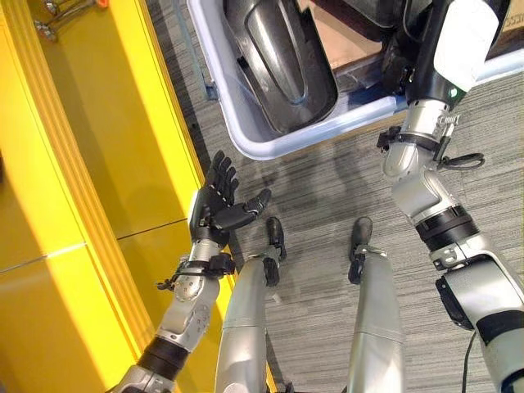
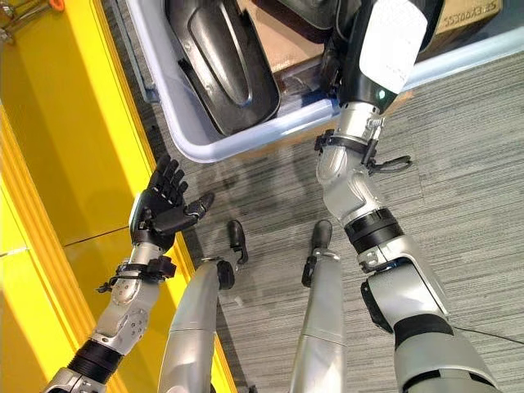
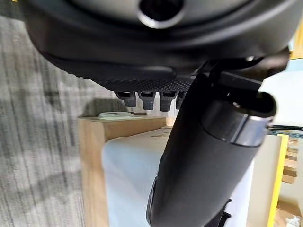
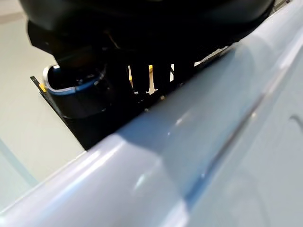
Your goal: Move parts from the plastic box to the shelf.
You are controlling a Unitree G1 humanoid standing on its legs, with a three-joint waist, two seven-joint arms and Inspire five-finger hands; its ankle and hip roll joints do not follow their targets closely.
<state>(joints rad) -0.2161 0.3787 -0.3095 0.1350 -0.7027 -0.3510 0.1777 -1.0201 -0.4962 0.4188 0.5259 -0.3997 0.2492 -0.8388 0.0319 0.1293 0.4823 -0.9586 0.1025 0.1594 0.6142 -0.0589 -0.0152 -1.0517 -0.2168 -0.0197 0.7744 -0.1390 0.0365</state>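
The pale blue plastic box (image 1: 246, 139) stands on a brown base ahead, its rim also showing in the right eye view (image 2: 196, 147). Inside lies a large dark moulded part (image 1: 282, 57) beside a brown cardboard piece (image 1: 344, 33). My right forearm (image 1: 467, 41) reaches over the near rim into the box. In the right wrist view my right hand (image 4: 142, 19) hangs just past the box rim (image 4: 189, 156) by a black part (image 4: 85, 104); its grip is hidden. My left hand (image 1: 217, 205) hovers open and empty by the yellow shelf (image 1: 82, 164), fingers spread.
The yellow shelf runs along the whole left side, close to my left arm. Grey striped carpet (image 1: 344, 180) lies between me and the box. The left wrist view shows the pale blue box on its brown base past my left thumb (image 3: 203, 156).
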